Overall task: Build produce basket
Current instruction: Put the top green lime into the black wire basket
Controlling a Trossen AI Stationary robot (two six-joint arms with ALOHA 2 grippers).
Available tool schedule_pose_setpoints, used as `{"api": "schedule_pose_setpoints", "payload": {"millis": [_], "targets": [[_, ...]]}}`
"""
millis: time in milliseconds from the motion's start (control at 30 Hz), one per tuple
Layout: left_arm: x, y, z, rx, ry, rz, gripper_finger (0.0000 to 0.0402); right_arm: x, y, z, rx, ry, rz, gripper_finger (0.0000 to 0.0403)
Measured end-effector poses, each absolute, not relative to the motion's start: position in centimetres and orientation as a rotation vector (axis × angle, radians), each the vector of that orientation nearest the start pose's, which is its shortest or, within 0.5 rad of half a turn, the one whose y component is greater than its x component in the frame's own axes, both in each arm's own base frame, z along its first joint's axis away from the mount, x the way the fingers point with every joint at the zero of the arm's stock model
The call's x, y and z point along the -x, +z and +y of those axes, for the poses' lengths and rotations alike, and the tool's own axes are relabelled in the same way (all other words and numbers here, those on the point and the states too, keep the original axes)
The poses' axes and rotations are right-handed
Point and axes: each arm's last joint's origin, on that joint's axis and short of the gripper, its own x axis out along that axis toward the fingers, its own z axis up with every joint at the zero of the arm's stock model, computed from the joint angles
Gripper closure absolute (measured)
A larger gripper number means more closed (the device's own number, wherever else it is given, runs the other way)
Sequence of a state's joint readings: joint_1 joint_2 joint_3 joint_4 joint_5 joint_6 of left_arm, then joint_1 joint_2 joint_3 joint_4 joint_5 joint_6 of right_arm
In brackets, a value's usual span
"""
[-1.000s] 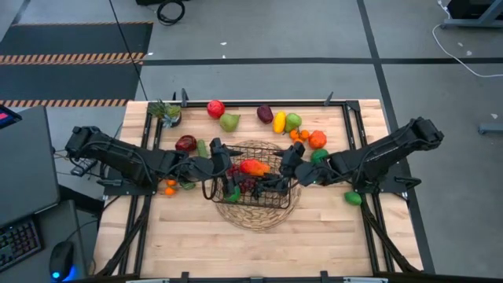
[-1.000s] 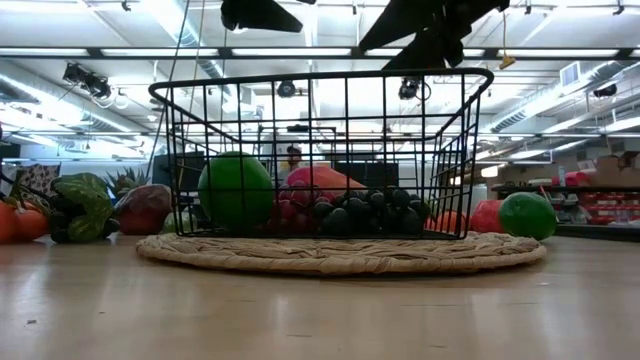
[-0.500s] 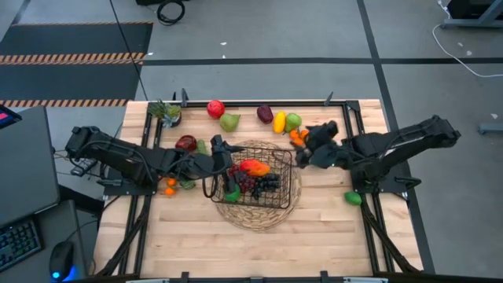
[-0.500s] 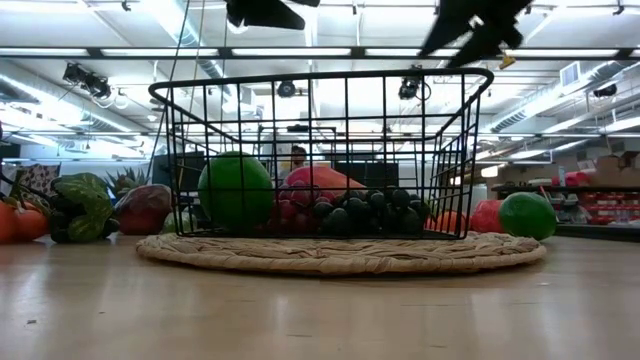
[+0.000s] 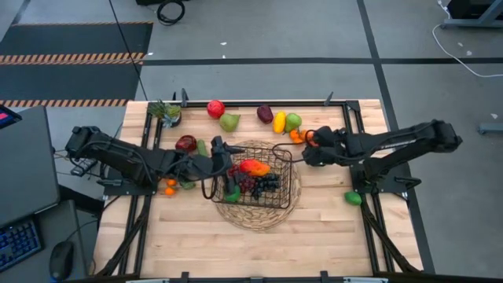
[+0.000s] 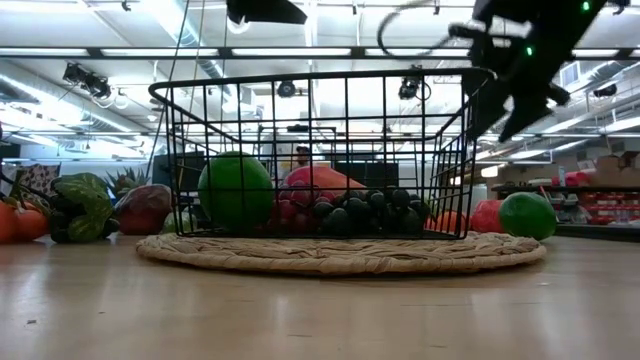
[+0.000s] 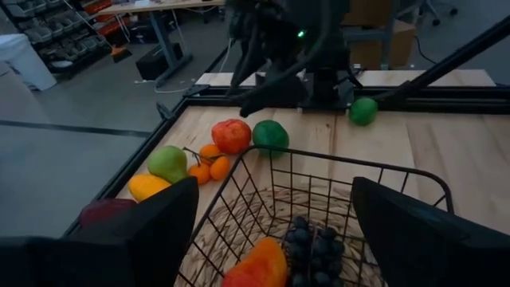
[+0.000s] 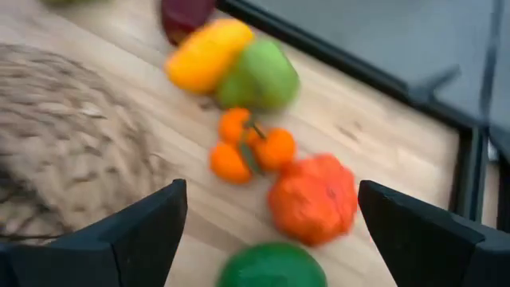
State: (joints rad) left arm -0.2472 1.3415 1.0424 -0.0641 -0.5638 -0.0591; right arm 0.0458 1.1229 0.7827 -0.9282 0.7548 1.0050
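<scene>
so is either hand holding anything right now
No. The right hand is open above the loose fruit, and the left hand is open at the basket rim.

arms: two, dark matte black, jointed segments | cables: thin black loops beside the links | lights: small green LEDs glowing near right wrist | pincer fingers: broad, flat, dark, blunt-tipped

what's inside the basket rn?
Basket holds a red-orange mango, dark grapes and a green fruit. Anything beneath them is hidden.
</scene>
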Motion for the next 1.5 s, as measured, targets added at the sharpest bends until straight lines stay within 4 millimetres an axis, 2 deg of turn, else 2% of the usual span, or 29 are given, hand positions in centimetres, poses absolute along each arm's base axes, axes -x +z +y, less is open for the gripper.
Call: {"api": "schedule_pose_setpoints", "payload": {"millis": [133,300,600,1033,1500], "targets": [[-29.2,31.3,-6.0,-0.087,0.315,0.326,0.0065,-17.3,20.6,-1.6,-0.441,-1.170,0.793,0.0031],[-29.2,31.3,-6.1,-0.088,0.312,0.326,0.0065,-16.4,17.5,-1.7,-0.515,-1.176,0.817,0.0030],[-29.2,31.3,-6.1,-0.088,0.313,0.326,0.0065,-15.8,14.8,-1.6,-0.619,-1.163,0.770,0.0029],[-29.2,31.3,-6.1,-0.087,0.313,0.326,0.0065,-15.6,14.3,-0.8,-0.650,-1.124,0.788,0.0032],[-29.2,31.3,-6.1,-0.088,0.313,0.326,0.0065,-16.4,14.4,0.3,-0.674,-1.020,0.753,0.0055]]}}
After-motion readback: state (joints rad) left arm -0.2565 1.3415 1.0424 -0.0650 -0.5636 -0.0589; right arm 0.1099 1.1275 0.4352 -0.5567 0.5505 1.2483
